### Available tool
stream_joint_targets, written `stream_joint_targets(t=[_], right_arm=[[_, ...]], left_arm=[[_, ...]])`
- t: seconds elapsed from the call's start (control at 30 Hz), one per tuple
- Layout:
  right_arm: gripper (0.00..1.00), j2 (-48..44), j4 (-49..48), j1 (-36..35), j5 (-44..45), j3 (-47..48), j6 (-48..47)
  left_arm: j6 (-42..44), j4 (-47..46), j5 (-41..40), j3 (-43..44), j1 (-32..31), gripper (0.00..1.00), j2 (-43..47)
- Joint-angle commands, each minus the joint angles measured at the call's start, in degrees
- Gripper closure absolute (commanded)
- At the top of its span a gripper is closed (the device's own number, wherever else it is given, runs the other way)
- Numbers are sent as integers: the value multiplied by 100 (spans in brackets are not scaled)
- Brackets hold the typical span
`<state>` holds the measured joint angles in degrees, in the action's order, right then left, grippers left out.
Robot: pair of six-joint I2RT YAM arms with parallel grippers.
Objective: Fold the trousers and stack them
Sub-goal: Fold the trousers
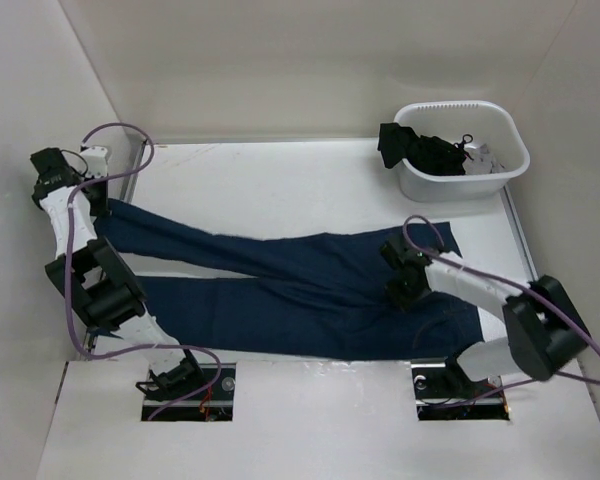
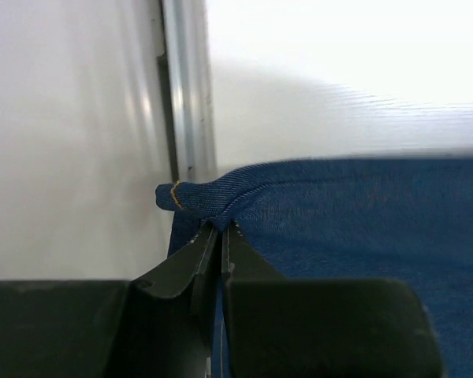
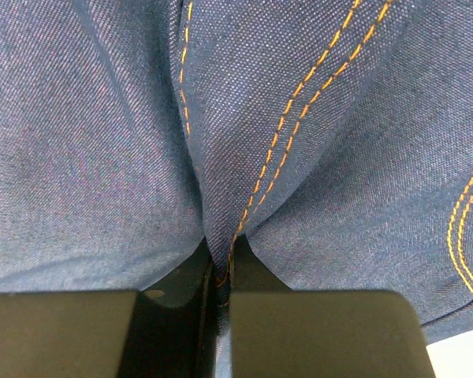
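The dark navy jeans [image 1: 280, 285] lie spread flat across the table, legs pointing left, waist at the right. My left gripper [image 1: 92, 196] is shut on the hem of the far leg at the table's far left; the left wrist view shows the hem [image 2: 221, 193] bunched just past the closed jaws of my left gripper [image 2: 221, 236]. My right gripper [image 1: 398, 290] is shut on a pinched fold of denim near the crotch seam. In the right wrist view the orange-stitched fabric [image 3: 244, 142] fills the frame above my right gripper [image 3: 222, 264].
A white tub [image 1: 467, 150] stands at the back right, holding a black garment [image 1: 430, 152] that hangs over its left rim. White walls enclose the table on the left, back and right. A metal rail [image 2: 185, 87] runs along the left edge.
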<state>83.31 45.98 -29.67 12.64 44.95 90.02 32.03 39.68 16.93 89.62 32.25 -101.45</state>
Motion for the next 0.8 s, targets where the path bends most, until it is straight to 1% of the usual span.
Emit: stream_joint_targets(t=[0.0, 0.03, 0.07, 0.1, 0.13, 0.17, 0.2, 0.27, 0.33, 0.37, 0.4, 0.43, 0.47, 0.53, 0.57, 0.67, 0.77], right_arm=[[100, -778, 526, -595, -578, -635, 936], [98, -1042, 622, -806, -666, -758, 1147], [90, -1288, 745, -1008, -754, -838, 1376], [81, -1508, 877, -1175, -833, -882, 1604], [60, -1728, 1008, -1307, -903, -909, 1789], [24, -1948, 1123, -1370, -948, -918, 1878], [0, -2194, 1246, -1405, -939, -909, 1896], [0, -2624, 1614, -1248, -643, -708, 1757], [0, -2855, 2202, -880, 112, -156, 1293], [0, -2820, 2388, -652, 490, 178, 838], [0, -2620, 2381, -319, 815, 538, 7], [0, -2461, 2250, -98, 940, 698, -559], [0, -2190, 1997, 209, 976, 873, -1339], [0, -1566, 1242, 789, 890, 1138, -2799], [0, -1250, 916, 1027, 802, 1261, -3284], [0, -362, 387, 1450, 827, 1586, -3613], [0, 613, 105, 1539, 1493, 2121, -4034]], left_arm=[[145, -189, 311, 73, 260, 100, 327], [198, -163, 328, 64, 304, 100, 345], [233, -128, 329, 47, 330, 100, 354], [268, -101, 329, 38, 365, 100, 363], [286, -75, 329, 20, 383, 100, 363], [304, -57, 329, 11, 383, 100, 363], [347, -31, 337, 2, 374, 99, 345], [418, -4, 346, -6, 366, 99, 328], [444, -4, 329, -15, 287, 99, 310], [444, 4, 320, -15, 234, 99, 310], [453, 13, 320, -6, 208, 99, 301], [462, 13, 320, -6, 173, 99, 292], [462, 13, 311, -6, 146, 99, 275], [445, 13, 311, -6, 120, 99, 249], [444, 13, 294, -15, 119, 99, 240], [427, 13, 285, -59, 119, 99, 240], [400, 13, 285, -103, 119, 99, 257]])
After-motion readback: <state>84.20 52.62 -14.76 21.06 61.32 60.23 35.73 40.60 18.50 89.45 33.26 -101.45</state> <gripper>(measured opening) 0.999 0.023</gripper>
